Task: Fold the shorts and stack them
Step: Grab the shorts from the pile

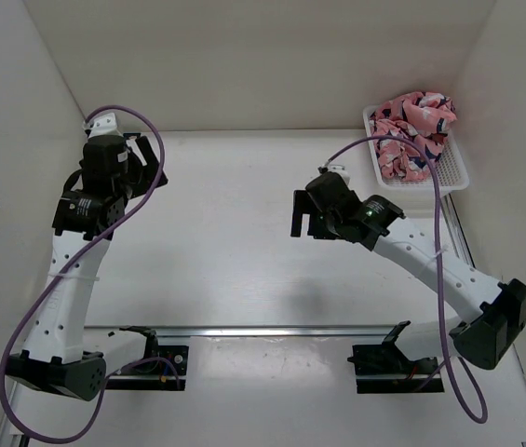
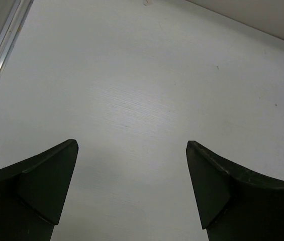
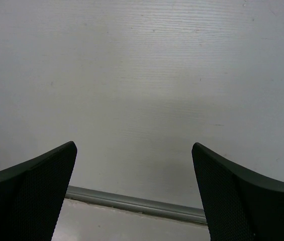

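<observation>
The salmon-pink shorts (image 1: 413,128) with navy-and-white shapes lie crumpled in a white mesh basket (image 1: 455,169) at the back right of the table. My left gripper (image 1: 141,155) is open and empty at the back left, far from the shorts; its view (image 2: 131,150) shows only bare table between the fingers. My right gripper (image 1: 302,217) is open and empty over the middle of the table, left of and nearer than the basket; its view (image 3: 134,150) shows bare white surface and a metal strip. The shorts are in neither wrist view.
White walls enclose the table at the back and both sides. A metal rail (image 1: 272,330) runs across the near edge between the arm bases. Purple cables loop along both arms. The right wrist view shows a metal strip (image 3: 136,205) at a surface edge.
</observation>
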`<state>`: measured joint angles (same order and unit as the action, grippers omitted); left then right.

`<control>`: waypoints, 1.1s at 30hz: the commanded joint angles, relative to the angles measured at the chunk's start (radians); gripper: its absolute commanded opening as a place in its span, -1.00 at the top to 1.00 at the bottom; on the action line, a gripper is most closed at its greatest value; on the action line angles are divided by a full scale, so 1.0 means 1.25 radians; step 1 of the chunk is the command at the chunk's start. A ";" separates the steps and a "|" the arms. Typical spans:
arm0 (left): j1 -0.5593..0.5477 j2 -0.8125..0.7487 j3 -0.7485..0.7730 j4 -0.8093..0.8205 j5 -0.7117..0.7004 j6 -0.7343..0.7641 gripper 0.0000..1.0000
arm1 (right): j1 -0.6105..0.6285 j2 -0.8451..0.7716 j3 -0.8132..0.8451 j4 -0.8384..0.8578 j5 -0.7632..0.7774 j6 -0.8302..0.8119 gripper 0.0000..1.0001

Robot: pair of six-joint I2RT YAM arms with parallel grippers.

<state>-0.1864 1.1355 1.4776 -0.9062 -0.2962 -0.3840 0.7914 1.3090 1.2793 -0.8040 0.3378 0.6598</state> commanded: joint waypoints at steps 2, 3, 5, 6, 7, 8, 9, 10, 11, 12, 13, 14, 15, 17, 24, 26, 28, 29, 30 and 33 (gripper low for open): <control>0.001 -0.017 -0.005 0.011 0.044 0.013 -1.00 | -0.005 -0.002 0.021 -0.008 0.057 -0.003 -1.00; 0.001 -0.017 -0.005 0.020 0.056 0.013 -1.00 | -0.005 -0.002 0.021 -0.017 0.078 -0.010 -1.00; 0.001 -0.017 -0.005 0.033 0.076 0.024 -1.00 | -0.040 -0.009 0.040 -0.017 0.093 -0.039 -1.00; 0.001 -0.017 -0.005 0.033 0.076 0.035 -1.00 | -0.056 -0.018 0.048 -0.017 0.093 -0.054 -1.00; 0.001 -0.005 -0.005 0.033 0.085 0.052 -1.00 | -0.099 -0.018 0.059 -0.017 0.093 -0.070 -1.00; 0.001 -0.005 -0.005 0.033 0.092 0.059 -1.00 | -0.127 -0.018 0.069 -0.024 0.093 -0.097 -1.00; 0.001 0.006 0.003 0.033 0.092 0.059 -1.00 | -0.163 -0.018 0.095 -0.024 0.082 -0.107 -1.00; 0.001 0.013 0.003 0.033 0.106 0.059 -1.00 | -0.247 -0.010 0.109 -0.024 0.059 -0.119 -1.00; 0.001 0.013 0.011 0.033 0.124 0.059 -1.00 | -0.298 -0.010 0.120 -0.015 0.026 -0.131 -0.94; 0.001 0.024 0.011 0.033 0.131 0.051 -1.00 | -0.401 0.013 0.129 -0.001 -0.019 -0.158 -0.87; 0.001 0.024 0.020 0.033 0.146 0.051 -1.00 | -0.452 0.030 0.154 0.012 -0.076 -0.158 -0.76; 0.001 0.036 0.021 0.033 0.164 0.051 -1.00 | -0.498 0.050 0.173 0.012 -0.150 -0.158 -0.60; 0.001 0.055 0.021 0.033 0.188 0.051 -1.00 | -0.566 0.098 0.194 0.020 -0.169 -0.150 -0.55; 0.001 0.084 0.029 0.033 0.188 0.051 -1.00 | -0.608 0.148 0.265 0.020 -0.162 -0.143 -0.47; 0.001 0.176 0.071 0.033 0.188 0.043 -1.00 | -0.702 0.510 0.590 0.008 -0.188 -0.152 -0.88; 0.001 0.189 0.078 0.033 0.181 0.043 -1.00 | -0.712 0.585 0.667 -0.002 -0.188 -0.152 -0.88; 0.001 0.201 0.088 0.033 0.159 0.051 -1.00 | -0.723 0.684 0.730 -0.002 -0.198 -0.134 -0.85; 0.001 0.211 0.095 0.033 0.158 0.060 -1.00 | -0.734 0.741 0.787 -0.002 -0.210 -0.127 -0.83; 0.001 0.221 0.104 0.033 0.158 0.060 -1.00 | -0.745 0.769 0.813 -0.002 -0.217 -0.117 -0.80; 0.001 0.244 0.114 0.033 0.158 0.069 -1.00 | -0.752 0.850 0.890 -0.002 -0.229 -0.078 -0.56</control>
<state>-0.1864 1.4342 1.5738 -0.8799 -0.0891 -0.3206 -0.1257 2.3341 2.2936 -0.7902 0.0891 0.5217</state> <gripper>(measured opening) 1.000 0.805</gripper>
